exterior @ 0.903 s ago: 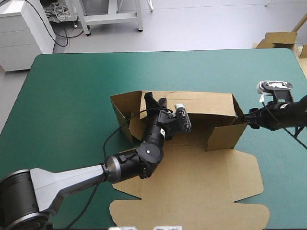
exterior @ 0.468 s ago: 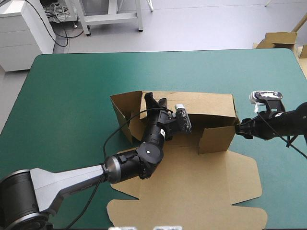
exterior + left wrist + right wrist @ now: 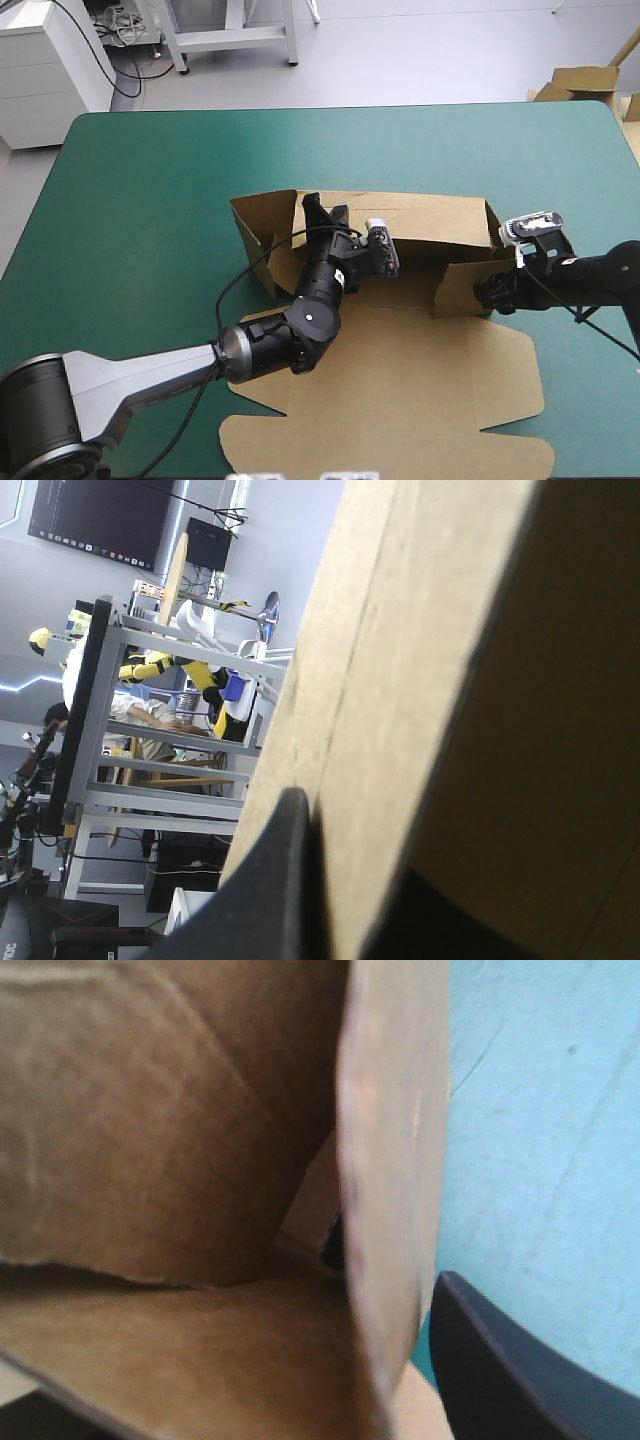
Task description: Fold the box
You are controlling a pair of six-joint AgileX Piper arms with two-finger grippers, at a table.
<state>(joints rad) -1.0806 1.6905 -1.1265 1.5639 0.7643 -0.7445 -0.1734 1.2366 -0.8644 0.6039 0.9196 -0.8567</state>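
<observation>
Here, the box (image 3: 400,380) stands half-raised — left claw (image 3: 322,210) clamping its back wall, right claw (image 3: 482,292) part open at a flap.

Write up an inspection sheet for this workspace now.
surface: teal-green table, cover lying flat.
job's things: box, far wall and both end walls raised, lid flat toward the near edge.
clutter: nothing seen.
grippers: left gripper shut on the box's far wall; right gripper part open at its right end wall.
cables: black ones along both arms, more by the white cabinet behind the table.
surroundings: more brown board beyond the table's far right corner.
</observation>
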